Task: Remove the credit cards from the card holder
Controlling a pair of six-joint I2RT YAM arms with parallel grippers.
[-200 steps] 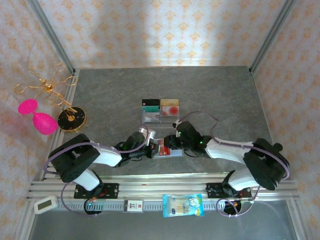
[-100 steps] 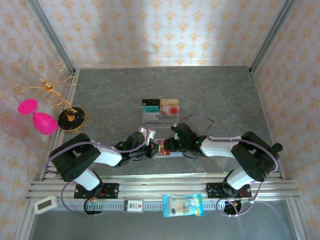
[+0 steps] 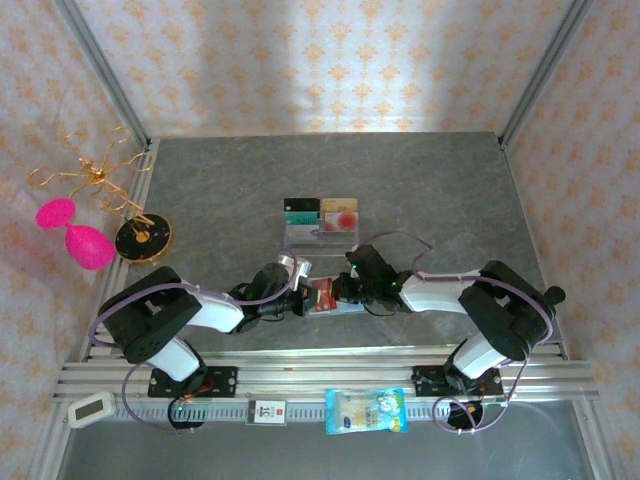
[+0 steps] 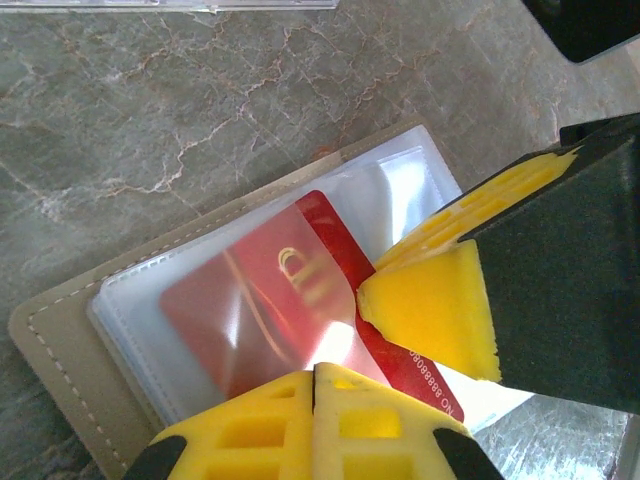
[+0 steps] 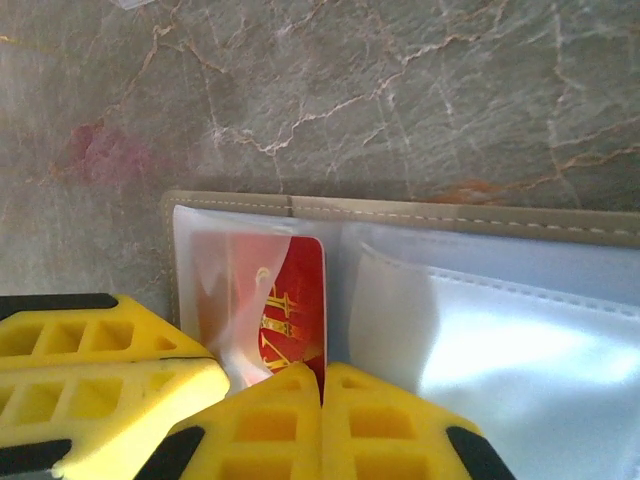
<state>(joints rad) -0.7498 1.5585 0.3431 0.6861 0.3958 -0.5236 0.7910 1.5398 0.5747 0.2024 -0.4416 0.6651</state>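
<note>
Firstly, the left pincer [image 4: 314, 388] has its jaws pressed together with no gap, tips down at the near edge of the holder [image 4: 50, 345]. It looks to be pinning the clear pocket flat on the desk [image 4: 200, 90] rather than gripping anything, though I cannot tell that for sure. Just ahead of those tips the holder lies open, tan border outward, pale plastic pockets up. A red card [image 4: 250, 300] sits in the pocket straight in front of the left pincer. Most of it is under the film, with one end poking out toward the right pincer [image 5: 322, 388]. That pincer is closed as well, and the card's bared end runs into the seam between its fingers, so it seems to have the card nipped by the edge. Well beyond both pincers stands a clear tray [image 3: 305, 236].

As I judge it, the card is light, stiff and slick. Only a narrow bite on the exposed end is on offer, and it could slide out of smooth pads. The film is soft and clingy, so it may drag along with the card unless the holder is held down. A pull in line with the pocket mouth, flat to the desk, should suit best.
</note>
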